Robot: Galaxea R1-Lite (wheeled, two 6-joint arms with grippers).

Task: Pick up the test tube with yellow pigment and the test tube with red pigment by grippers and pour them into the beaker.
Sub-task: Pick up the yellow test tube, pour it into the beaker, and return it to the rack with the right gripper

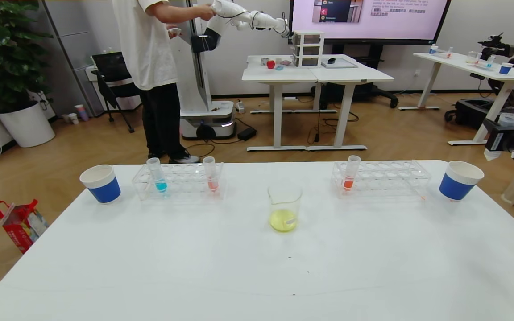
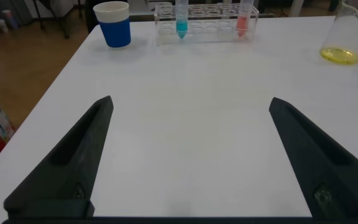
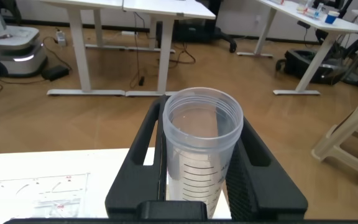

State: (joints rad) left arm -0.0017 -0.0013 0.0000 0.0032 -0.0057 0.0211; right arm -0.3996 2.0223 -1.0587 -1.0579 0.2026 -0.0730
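Note:
The beaker (image 1: 284, 207) stands mid-table with yellow liquid in its bottom; it also shows in the left wrist view (image 2: 347, 37). The test tube with red pigment (image 1: 211, 178), pale coral, stands in the left rack (image 1: 181, 180), and shows in the left wrist view (image 2: 243, 18). My right gripper (image 1: 504, 129) is off the table's right edge. In the right wrist view (image 3: 202, 118) it is shut on a clear graduated test tube (image 3: 201, 155) that shows no liquid. No tube with yellow liquid is in view. My left gripper (image 2: 191, 102) is open and empty over bare table, out of the head view.
A turquoise tube (image 1: 159, 176) shares the left rack. An orange-red tube (image 1: 350, 176) stands in the right rack (image 1: 382, 178). Blue-and-white paper cups stand at far left (image 1: 101, 183) and far right (image 1: 460, 179). A person and another robot are beyond the table.

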